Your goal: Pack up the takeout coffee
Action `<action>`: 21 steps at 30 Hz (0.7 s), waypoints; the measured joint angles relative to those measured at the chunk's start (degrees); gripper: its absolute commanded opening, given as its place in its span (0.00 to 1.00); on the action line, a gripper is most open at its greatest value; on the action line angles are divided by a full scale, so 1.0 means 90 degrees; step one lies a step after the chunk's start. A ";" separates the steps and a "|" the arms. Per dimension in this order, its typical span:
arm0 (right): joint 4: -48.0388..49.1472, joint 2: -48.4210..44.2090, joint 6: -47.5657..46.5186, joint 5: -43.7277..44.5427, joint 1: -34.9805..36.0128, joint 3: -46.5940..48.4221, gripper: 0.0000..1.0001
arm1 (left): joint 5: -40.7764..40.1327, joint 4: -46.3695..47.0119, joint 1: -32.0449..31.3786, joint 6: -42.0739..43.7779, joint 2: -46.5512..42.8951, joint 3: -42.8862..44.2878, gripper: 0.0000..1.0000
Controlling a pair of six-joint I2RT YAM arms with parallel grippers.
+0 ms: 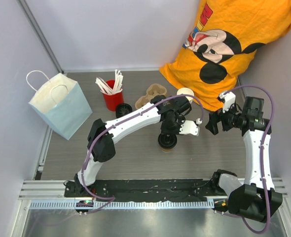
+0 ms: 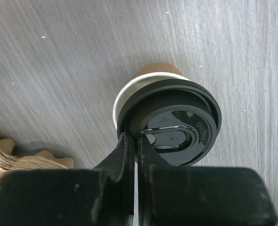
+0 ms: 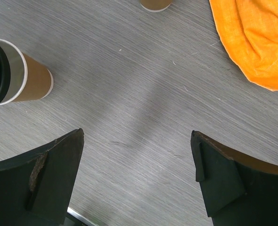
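The takeout coffee is a brown paper cup (image 2: 154,71) standing mid-table, also seen as the cup (image 1: 167,143) and the cup (image 3: 33,82). Its black lid (image 2: 181,117) sits askew on top, with the white rim showing on the left side. My left gripper (image 2: 135,141) is shut, its fingertips pinching the near edge of that lid from above; in the top view the left gripper (image 1: 168,131) hangs right over the cup. My right gripper (image 3: 136,141) is open over bare table, to the right of the cup; it shows as the right gripper (image 1: 210,123).
A second open paper cup (image 1: 185,93) stands behind, near the orange shirt (image 1: 234,54). The brown carrier tray (image 1: 150,96), a red cup of white sticks (image 1: 113,98) and a spare black lid (image 1: 124,109) sit at the back. A pale blue paper bag (image 1: 60,104) stands at the left.
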 measured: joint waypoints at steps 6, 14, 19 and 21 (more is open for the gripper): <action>0.0046 -0.0039 0.0002 0.0007 0.0000 -0.0007 1.00 | 0.0000 -0.0185 -0.0090 0.0012 0.0151 0.0209 0.01; 0.0083 -0.0087 0.0022 0.0005 -0.0005 -0.0053 0.99 | -0.0017 -0.0219 -0.0104 0.0010 0.0214 0.0219 0.03; 0.0092 -0.0148 0.0022 0.0000 -0.0005 -0.0078 1.00 | -0.0068 -0.0211 -0.0104 0.0010 0.0214 0.0219 0.02; 0.0092 -0.0155 0.0022 0.0000 -0.0005 -0.0078 1.00 | -0.0100 -0.0197 -0.0104 0.0010 0.0214 0.0219 0.02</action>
